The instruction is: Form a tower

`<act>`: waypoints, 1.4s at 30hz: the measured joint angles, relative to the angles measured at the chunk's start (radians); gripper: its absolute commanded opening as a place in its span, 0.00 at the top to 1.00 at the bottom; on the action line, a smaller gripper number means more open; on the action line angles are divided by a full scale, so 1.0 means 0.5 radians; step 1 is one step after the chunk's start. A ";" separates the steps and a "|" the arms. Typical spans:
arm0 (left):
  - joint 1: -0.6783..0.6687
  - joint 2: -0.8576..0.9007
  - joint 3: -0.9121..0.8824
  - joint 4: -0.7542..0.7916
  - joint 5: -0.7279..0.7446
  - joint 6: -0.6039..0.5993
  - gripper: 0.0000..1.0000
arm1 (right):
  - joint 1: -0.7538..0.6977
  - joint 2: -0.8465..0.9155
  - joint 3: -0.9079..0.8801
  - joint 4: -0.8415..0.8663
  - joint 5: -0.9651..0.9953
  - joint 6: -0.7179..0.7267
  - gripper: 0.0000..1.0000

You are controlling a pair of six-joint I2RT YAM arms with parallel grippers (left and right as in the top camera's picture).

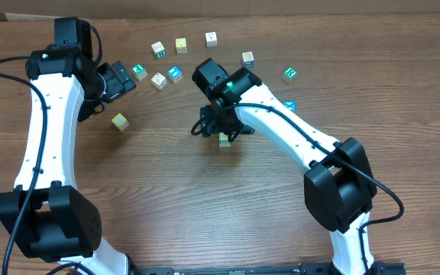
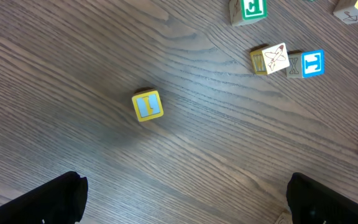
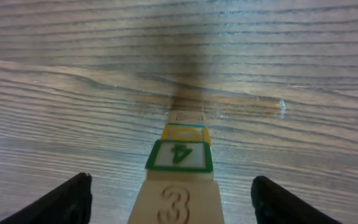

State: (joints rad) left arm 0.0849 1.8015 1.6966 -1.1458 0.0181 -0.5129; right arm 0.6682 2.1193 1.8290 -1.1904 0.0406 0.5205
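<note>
Straddling tower, right fingers spread clear of it; left fingers fully apart, empty.

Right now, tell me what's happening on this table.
The right claw hangs open over the tower of alphabet cubes, its fingers on either side of the top cube without touching it. The left claw, also open, hovers above a loose yellow-edged cube. More loose cubes lie scattered on the table.
</note>
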 measured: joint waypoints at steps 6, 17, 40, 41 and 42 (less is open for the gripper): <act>0.000 0.000 0.000 0.000 0.000 0.000 0.00 | 0.000 0.000 -0.057 0.068 0.000 0.005 0.43; 0.000 0.000 0.000 0.000 0.001 0.000 0.00 | 0.000 0.000 -0.061 0.074 0.001 0.005 0.61; 0.000 0.000 0.000 0.000 0.001 -0.001 0.01 | 0.000 0.000 -0.060 0.045 0.002 0.005 0.71; 0.000 0.000 0.000 0.000 0.000 -0.001 0.00 | 0.000 0.000 -0.058 0.033 0.001 0.006 0.71; 0.000 0.000 0.000 0.000 0.000 -0.001 0.00 | 0.000 0.000 -0.055 0.015 0.000 0.005 0.71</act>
State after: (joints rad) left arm 0.0849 1.8015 1.6966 -1.1458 0.0181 -0.5133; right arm 0.6682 2.1193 1.8015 -1.1828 0.0406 0.5232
